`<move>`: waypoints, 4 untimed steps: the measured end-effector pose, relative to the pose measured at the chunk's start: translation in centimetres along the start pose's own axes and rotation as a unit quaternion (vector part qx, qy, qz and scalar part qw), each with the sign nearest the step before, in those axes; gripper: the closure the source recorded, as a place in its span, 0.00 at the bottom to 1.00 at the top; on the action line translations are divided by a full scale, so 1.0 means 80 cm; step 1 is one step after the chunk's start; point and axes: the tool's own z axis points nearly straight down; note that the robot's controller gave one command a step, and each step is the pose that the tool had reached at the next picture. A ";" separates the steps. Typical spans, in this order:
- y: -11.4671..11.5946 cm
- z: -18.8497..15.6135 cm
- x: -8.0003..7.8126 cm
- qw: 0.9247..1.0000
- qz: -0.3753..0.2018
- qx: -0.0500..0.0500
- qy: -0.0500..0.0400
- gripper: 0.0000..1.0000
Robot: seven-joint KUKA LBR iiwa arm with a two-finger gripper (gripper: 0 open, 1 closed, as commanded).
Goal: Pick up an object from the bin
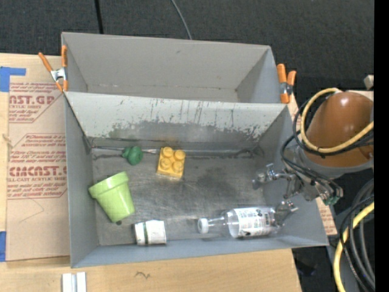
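Hand (278,192) spread, empty, hovering just past the base end of the clear bottle (240,221) lying on its side, white tub (150,232) off its cap end; risk: round slick body rolling or squirting out on closing, off-centre grip tipping it.

Bin (79,163): grey; its back wall was streaked with dark scuffs.
Flower pot (113,195): was plain light green.
Small lump (132,155): dark green.
Studded brick (171,162): yellow.
Bottle (240,222): clear; its label was white with dark print.
Small tub (150,232): white.
Gripper (276,193): silvery.
Wrist cover (340,129): orange-brown.
Cables (307,111): were yellow.
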 end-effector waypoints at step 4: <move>0.000 0.038 -0.018 0.999 -0.042 -0.002 0.007 1.00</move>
